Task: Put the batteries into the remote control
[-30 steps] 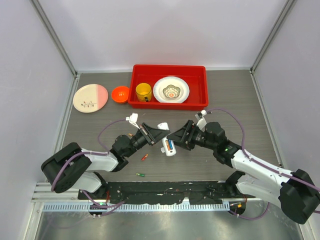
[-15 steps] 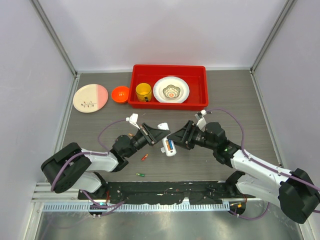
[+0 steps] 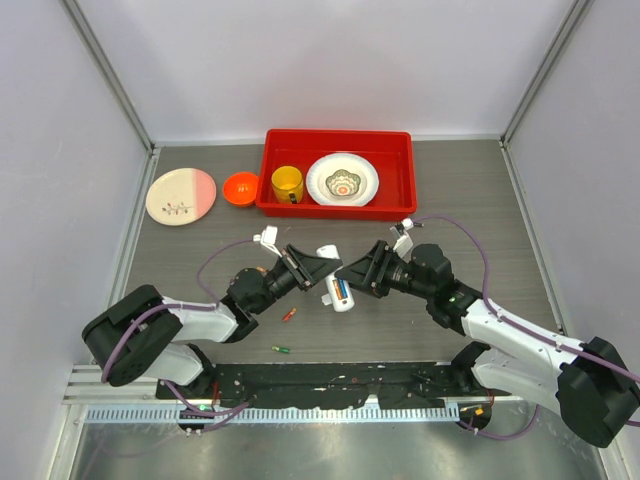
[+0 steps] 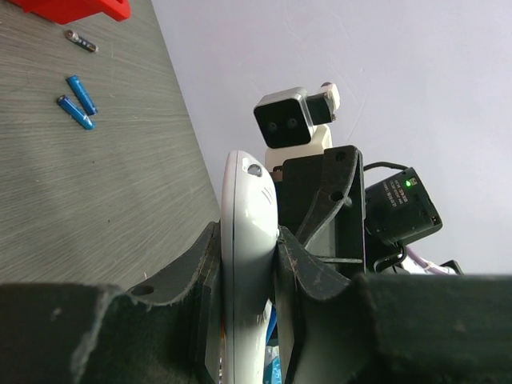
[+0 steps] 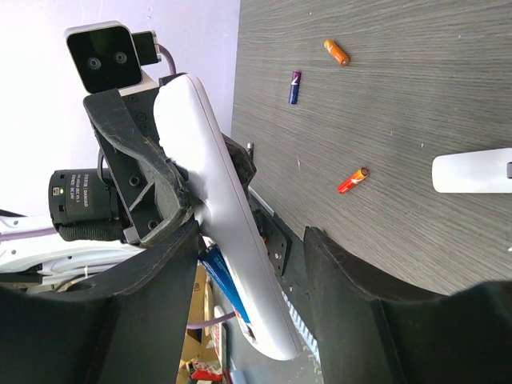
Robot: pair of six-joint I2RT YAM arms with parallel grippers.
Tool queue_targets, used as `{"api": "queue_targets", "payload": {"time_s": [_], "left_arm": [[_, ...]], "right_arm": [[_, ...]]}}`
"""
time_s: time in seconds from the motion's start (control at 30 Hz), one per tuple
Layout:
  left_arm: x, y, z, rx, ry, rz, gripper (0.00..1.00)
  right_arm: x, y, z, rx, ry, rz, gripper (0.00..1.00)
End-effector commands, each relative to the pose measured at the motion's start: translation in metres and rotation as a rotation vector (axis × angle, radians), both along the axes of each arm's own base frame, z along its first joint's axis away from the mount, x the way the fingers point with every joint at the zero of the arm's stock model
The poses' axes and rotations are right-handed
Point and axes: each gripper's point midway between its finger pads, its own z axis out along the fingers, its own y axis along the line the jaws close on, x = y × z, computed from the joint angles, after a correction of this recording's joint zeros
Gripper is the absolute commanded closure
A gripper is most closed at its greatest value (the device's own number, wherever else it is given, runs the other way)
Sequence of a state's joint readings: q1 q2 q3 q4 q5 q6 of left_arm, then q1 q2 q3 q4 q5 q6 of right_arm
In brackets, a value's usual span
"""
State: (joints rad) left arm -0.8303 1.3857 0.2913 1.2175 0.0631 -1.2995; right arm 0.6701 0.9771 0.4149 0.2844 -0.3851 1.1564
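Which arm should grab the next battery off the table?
Right. The left gripper is clamped on the remote, so it is tied up. The right gripper stands open, apparently holding nothing, and a loose battery lies on the table in its camera's view.

The grey wood-grain table [image 3: 470,190] carries a red tray [image 3: 338,210] at its far side. Left of the tray sit an orange bowl [image 3: 240,187] and a pink-and-cream plate [image 3: 180,196]. Nearer than the tray lie a white cover [image 3: 327,251], a red-orange battery [image 3: 289,315] and, nearest, a green battery [image 3: 281,349].
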Motion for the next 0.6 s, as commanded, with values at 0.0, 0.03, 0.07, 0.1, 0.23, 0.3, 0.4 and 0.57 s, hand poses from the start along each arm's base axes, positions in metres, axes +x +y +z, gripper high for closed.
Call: {"api": "queue_targets", "payload": {"time_s": [0.0,0.03,0.07,0.1,0.23,0.3,0.4,0.57], "left_arm": [[-0.001,0.025,0.124,-0.361,-0.259,0.073,1.0],[-0.001,0.025,0.125,-0.364,-0.257,0.074,1.0],[-0.001,0.025,0.126,-0.367,-0.261,0.077,1.0],[-0.001,0.026,0.128,-0.372,-0.262,0.079,1.0],[0.0,0.028,0.133,-0.38,-0.271,0.089,1.0],[0.0,0.028,0.136,-0.389,-0.276,0.092,1.0],[0.001,0.028,0.14,-0.395,-0.281,0.092,1.0],[0.001,0.029,0.144,-0.404,-0.287,0.097,1.0]], "right_arm": [[-0.01,-0.003,-0.02,-0.064,0.02,0.04,0.41],[-0.01,-0.004,-0.019,-0.061,0.018,0.039,0.41],[-0.011,-0.004,-0.021,-0.064,0.019,0.04,0.41],[-0.011,-0.004,-0.021,-0.065,0.02,0.04,0.42],[-0.012,-0.004,-0.024,-0.07,0.022,0.046,0.43],[-0.013,-0.005,-0.025,-0.072,0.023,0.048,0.43],[-0.014,-0.005,-0.026,-0.074,0.025,0.05,0.44],[-0.015,-0.006,-0.029,-0.08,0.028,0.054,0.45]]}}
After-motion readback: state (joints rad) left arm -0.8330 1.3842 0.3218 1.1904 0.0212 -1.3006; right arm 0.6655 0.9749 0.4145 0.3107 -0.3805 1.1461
